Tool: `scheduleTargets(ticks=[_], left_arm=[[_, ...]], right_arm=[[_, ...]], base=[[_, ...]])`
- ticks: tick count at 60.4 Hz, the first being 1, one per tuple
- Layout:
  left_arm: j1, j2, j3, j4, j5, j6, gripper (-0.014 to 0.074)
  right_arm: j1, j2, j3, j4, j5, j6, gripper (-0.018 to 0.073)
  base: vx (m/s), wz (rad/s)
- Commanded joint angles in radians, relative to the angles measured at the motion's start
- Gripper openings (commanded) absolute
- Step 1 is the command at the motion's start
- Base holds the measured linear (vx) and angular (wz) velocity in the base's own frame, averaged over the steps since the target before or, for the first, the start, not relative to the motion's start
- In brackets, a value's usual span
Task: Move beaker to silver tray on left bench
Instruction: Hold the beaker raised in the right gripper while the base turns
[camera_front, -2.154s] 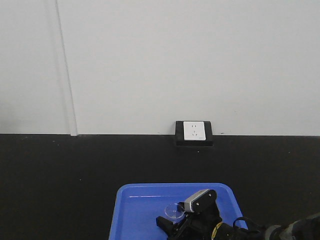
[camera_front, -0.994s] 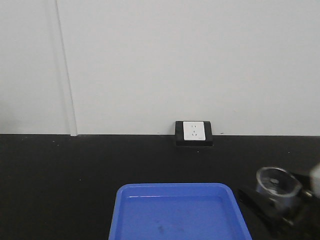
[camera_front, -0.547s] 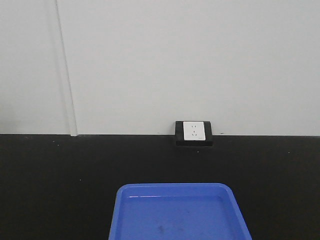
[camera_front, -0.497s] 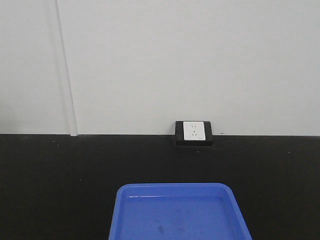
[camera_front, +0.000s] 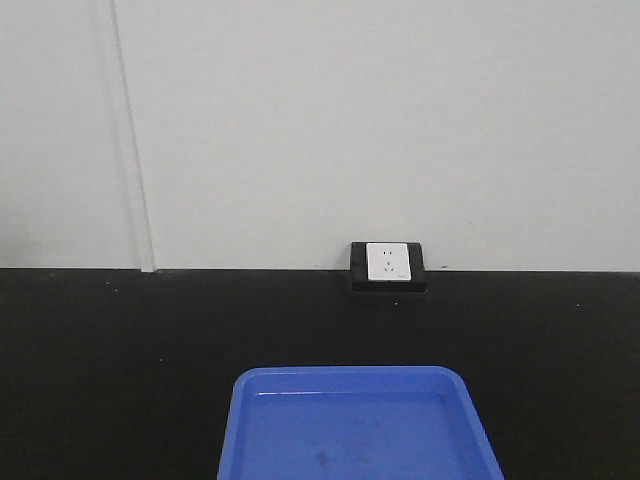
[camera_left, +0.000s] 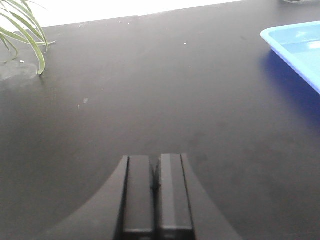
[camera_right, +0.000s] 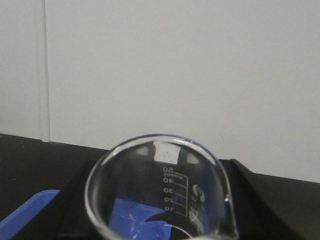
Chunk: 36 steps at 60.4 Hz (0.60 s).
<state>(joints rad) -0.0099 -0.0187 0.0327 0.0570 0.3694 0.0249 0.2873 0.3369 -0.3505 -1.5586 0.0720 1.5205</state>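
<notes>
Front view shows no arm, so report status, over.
Left claw shut, empty, over black counter. Right claw shut on beaker, out of blue tray. Silver tray not in view; no obstruction seen.

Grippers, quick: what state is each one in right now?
Left gripper: closed, holding nothing.
Right gripper: closed on the beaker, holding it up.

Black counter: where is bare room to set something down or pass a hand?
Bare black counter runs left of the blue plastic tray, out to the green plant leaves in the left wrist view, and between the tray's far rim and the white wall socket. A strip right of the tray is free too. Nowhere looks crowded; the tray holds nothing.
</notes>
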Motion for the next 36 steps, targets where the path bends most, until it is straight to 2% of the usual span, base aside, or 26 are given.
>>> scheduleTargets(ticks=[1,36], left_arm=[[-0.006,-0.008,0.02,-0.003,-0.074,-0.002,0.0001],[-0.006,-0.008,0.02,-0.003,-0.074,-0.002,0.0001]], right_arm=[[-0.001,0.012,-0.031,-0.006,0.011,-0.004,-0.0011],[-0.001,0.012,-0.031,-0.006,0.011,-0.004,-0.0011]], base=[[0.0,0.0],[-0.02,-0.01]])
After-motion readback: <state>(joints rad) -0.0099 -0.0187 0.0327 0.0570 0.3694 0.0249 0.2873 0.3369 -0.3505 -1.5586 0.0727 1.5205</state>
